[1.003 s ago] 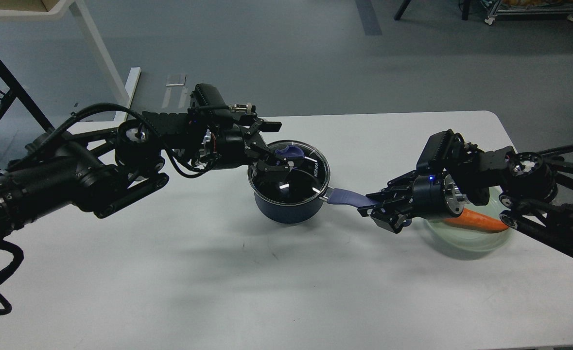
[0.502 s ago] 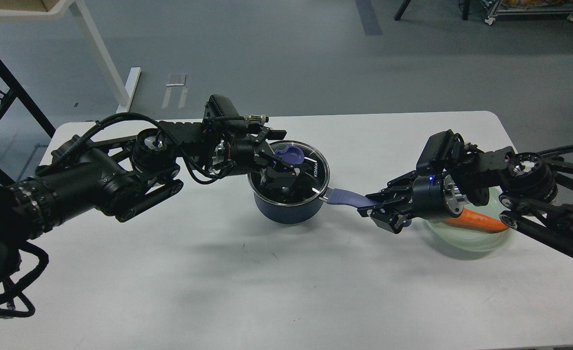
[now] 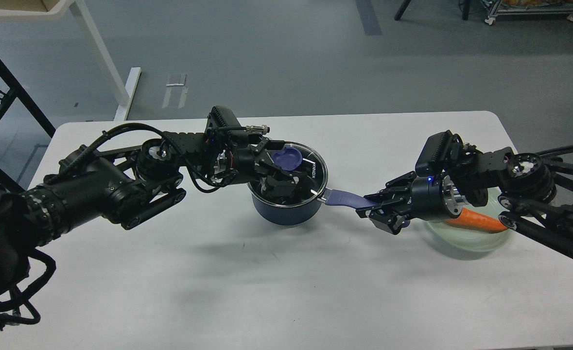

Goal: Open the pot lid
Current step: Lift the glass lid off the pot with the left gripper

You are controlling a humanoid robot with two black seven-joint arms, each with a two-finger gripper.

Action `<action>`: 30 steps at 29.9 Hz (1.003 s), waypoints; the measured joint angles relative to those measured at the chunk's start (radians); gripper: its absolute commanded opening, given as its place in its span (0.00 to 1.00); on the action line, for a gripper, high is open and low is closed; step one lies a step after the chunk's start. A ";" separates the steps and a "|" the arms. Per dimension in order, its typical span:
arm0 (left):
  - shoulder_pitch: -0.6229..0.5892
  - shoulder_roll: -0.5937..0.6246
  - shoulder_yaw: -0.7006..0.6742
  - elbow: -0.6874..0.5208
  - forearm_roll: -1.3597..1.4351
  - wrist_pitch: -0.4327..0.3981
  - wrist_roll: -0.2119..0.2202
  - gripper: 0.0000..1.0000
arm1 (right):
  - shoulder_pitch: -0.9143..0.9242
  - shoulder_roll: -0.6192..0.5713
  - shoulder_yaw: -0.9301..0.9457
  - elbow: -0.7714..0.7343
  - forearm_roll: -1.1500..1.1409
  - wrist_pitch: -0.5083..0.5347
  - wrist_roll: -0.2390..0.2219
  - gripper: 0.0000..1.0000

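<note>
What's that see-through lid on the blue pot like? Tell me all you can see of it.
The lid is round clear glass with a thin metal rim, a blue-purple knob near its middle and white lettering on the right. It lies flat on the dark blue pot. The left gripper is over it with fingers around the knob; whether they pinch it is unclear.

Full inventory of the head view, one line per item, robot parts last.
table: 1, white, fills the lower view
pot: 1, dark blue, table centre
pot handle: 1, blue, pointing right from the pot
lid: 1, clear glass, on the pot
lid knob: 1, blue, on the lid
plate: 1, pale green, right side of the table
carrot: 1, orange, on the plate
left gripper: 1, black, jaws around the lid knob
right gripper: 1, black, jaws shut on the pot handle
</note>
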 measured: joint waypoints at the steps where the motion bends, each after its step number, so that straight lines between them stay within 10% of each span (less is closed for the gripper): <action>1: 0.003 0.000 0.000 0.000 0.000 0.002 0.000 0.81 | 0.000 0.000 0.000 0.001 0.000 0.000 0.000 0.33; 10: 0.008 0.002 0.001 0.001 0.000 0.047 0.000 0.47 | 0.000 -0.001 0.000 0.005 0.000 0.000 0.000 0.33; 18: -0.010 0.050 -0.002 -0.032 -0.001 0.073 -0.001 0.46 | 0.000 -0.002 0.000 0.006 0.000 -0.001 0.000 0.33; 30: 0.004 0.433 -0.004 -0.239 -0.023 0.132 0.000 0.47 | -0.003 -0.014 0.002 0.005 0.000 -0.002 0.000 0.33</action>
